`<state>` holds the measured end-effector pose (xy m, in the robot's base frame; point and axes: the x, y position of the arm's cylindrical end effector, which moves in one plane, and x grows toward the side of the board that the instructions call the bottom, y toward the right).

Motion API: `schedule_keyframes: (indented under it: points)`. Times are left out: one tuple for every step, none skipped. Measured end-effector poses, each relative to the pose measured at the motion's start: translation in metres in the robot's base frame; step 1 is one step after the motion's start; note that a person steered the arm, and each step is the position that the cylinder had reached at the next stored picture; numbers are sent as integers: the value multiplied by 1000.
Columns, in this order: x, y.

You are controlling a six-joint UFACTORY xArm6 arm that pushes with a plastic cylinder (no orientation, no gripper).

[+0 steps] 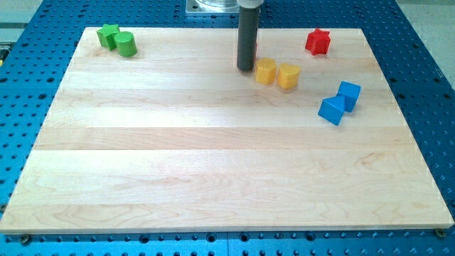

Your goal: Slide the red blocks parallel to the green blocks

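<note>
A red star block (318, 41) sits at the worktop's (213, 171) top right; my tip (245, 69), a fingerless rod, rests beside the yellow blocks (266, 72).

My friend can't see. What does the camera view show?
A dark rod's tip rests on a wooden board, just left of two yellow blocks. Two green blocks sit top left, one red star block top right, two blue blocks at right.

Two yellow blocks (277, 73) touching, top centre; two blue blocks (340, 103) touching, right; wooden board (213, 178).
</note>
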<state>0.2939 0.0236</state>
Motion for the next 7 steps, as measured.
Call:
schedule_keyframes:
  points:
    - [-13,-57]
    - [-18,51]
    - [-22,89]
    - [-21,37]
    - [-29,20]
    - [-29,20]
    - [-24,23]
